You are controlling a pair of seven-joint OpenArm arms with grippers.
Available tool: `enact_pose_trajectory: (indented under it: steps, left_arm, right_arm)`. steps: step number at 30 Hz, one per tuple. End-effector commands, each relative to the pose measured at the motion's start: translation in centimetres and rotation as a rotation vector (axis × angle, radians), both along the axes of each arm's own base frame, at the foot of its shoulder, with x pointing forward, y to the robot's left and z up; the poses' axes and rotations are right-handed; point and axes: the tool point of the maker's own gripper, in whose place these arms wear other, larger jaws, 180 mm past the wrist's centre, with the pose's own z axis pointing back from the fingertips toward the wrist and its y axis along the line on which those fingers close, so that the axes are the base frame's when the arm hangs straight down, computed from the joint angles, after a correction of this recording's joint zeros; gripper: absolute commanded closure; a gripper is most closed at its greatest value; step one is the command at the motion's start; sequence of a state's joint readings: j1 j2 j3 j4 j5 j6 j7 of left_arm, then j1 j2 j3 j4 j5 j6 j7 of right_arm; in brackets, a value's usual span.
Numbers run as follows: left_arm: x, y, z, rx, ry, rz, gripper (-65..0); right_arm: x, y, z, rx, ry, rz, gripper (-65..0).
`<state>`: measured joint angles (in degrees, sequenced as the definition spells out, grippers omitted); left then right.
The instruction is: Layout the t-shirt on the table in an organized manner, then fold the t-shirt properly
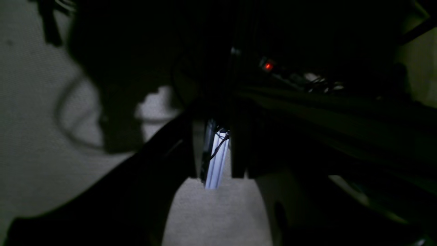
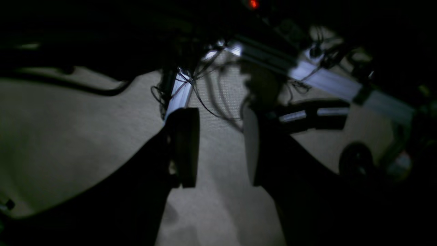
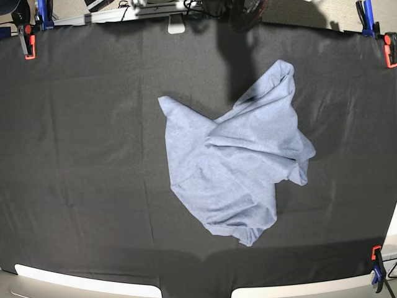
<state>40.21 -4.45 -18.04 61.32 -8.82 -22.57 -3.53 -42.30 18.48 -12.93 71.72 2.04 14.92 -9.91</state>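
The light blue-grey t-shirt (image 3: 239, 161) lies crumpled in a wrinkled heap a little right of centre on the black table (image 3: 80, 155), with one part reaching toward the far edge. Neither arm shows in the base view. My right gripper (image 2: 218, 147) is open and empty, hanging over beige carpet beside the table frame. My left gripper (image 1: 213, 150) shows only as dark fingers with a gap between them, also empty over the carpet. The t-shirt shows in neither wrist view.
Orange-black clamps (image 3: 28, 40) (image 3: 389, 49) (image 3: 376, 267) hold the cloth at the corners. Aluminium frame rails (image 2: 324, 80) with loose cables (image 2: 205, 99) and a caster wheel (image 2: 355, 159) lie near the right gripper. A frame post (image 1: 216, 160) stands ahead of the left gripper.
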Motion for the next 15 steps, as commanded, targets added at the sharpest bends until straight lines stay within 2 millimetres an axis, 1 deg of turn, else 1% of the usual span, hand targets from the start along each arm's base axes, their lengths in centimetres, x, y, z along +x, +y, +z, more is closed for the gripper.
enact_pose_trajectory:
  steps: [1, 4, 8, 12, 15]
  left_arm:
    - [-0.5, 0.7, 0.8, 0.011, -0.014, 0.006, -12.5]
    - [-0.5, 1.6, 2.3, 0.039, -0.038, -0.025, -12.5]
    - [-0.4, 2.5, 4.5, 0.071, -0.072, -0.070, -12.5]
    - [0.1, 3.6, 6.6, 0.086, -0.096, -0.098, -12.5]
    - [0.4, 4.3, 7.7, 0.095, -0.082, -0.143, -12.5]
  right_arm:
    - [0.1, -0.2, 1.1, 0.014, -0.024, -0.007, -21.5]
    - [0.3, 0.2, 3.7, 0.057, -0.053, -0.014, -21.5]
    - [0.3, 0.9, 7.1, 0.088, -0.084, 0.045, -21.5]
    - [1.3, 2.0, 10.2, 0.118, -0.127, 0.077, -21.5]
    - [2.4, 3.0, 12.7, 0.138, -0.161, 0.109, -21.5]
